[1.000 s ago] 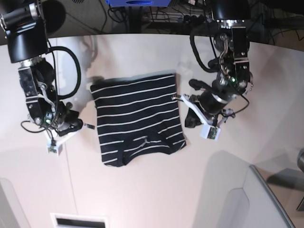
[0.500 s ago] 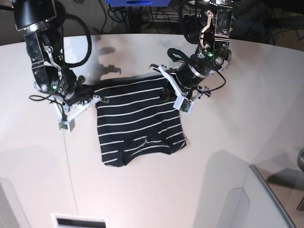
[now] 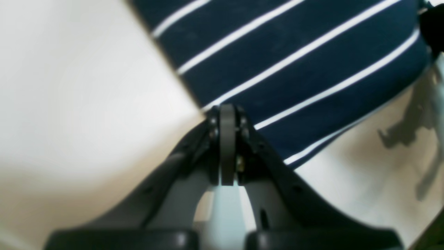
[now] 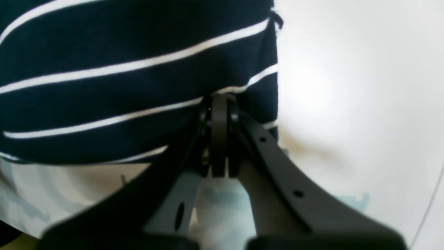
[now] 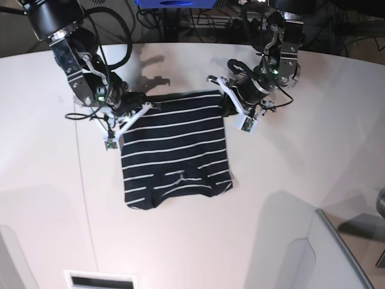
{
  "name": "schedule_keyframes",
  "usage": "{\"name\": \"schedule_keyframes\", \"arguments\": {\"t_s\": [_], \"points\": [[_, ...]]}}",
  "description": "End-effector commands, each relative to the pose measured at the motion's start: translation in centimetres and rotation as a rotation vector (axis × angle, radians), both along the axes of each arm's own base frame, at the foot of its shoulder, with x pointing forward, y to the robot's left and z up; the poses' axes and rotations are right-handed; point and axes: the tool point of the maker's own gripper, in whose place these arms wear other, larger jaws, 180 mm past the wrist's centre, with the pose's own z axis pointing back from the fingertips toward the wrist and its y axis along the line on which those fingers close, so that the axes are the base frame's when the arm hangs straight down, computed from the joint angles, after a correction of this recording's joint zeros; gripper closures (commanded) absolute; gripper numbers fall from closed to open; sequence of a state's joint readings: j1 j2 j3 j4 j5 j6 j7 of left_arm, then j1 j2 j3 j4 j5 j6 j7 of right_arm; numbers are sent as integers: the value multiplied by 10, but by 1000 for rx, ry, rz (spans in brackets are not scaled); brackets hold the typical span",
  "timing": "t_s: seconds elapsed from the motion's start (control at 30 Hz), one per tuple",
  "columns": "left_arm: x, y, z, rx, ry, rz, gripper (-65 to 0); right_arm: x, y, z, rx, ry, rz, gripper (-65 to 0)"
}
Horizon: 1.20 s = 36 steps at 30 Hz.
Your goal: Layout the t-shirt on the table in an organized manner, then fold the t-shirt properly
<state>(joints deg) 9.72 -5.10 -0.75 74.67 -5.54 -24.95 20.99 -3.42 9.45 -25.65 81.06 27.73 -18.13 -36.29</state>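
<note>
Both grippers sit at the far corners of the dark navy, white-striped soft t-shirt (image 5: 174, 147), one at each end of its far edge. Seen in the left wrist view, the left gripper (image 3: 227, 116) has its black jaws pressed together right at the shirt's edge, and the right gripper (image 4: 216, 104) is likewise pinched closed over the striped cloth near the opposite side edge; from the close views I judge each is pressing on a corner of fabric, with nothing held between the jaws. The shirt lies in the middle of the large matte white table (image 5: 289, 156), already a compact rectangle with sleeves tucked in and what looks like the neckline at its near edge. To my eye the laying out and side folds are done; what looks left is moving the grippers away from the far corners.
</note>
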Motion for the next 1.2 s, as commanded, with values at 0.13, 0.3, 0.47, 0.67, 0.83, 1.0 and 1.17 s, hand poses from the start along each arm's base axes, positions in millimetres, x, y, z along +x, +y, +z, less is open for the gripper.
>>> {"name": "schedule_keyframes", "arguments": {"t_s": [0.13,0.3,0.47,0.67,0.83,1.0,1.17], "points": [[20,-5,44,-10,-140,-3,0,12,20,45,71,-128,25,0],[20,18,91,14,-268,53,0,16,-6,70,61,-209,-12,0],[0,52,108,109,-302,31,0,15,-77,77,-155,-394,10,0],[-51,68,114,105,-364,-114,0,-29,-114,91,-304,-452,73,0],[-108,79,95,120,-239,-170,0,-75,-139,88,-358,-378,46,0],[-189,91,68,212,-40,-283,0,-137,-157,70,-419,-237,75,0],[-261,115,40,286,155,-278,0,-212,-188,64,-483,-60,60,0]]}}
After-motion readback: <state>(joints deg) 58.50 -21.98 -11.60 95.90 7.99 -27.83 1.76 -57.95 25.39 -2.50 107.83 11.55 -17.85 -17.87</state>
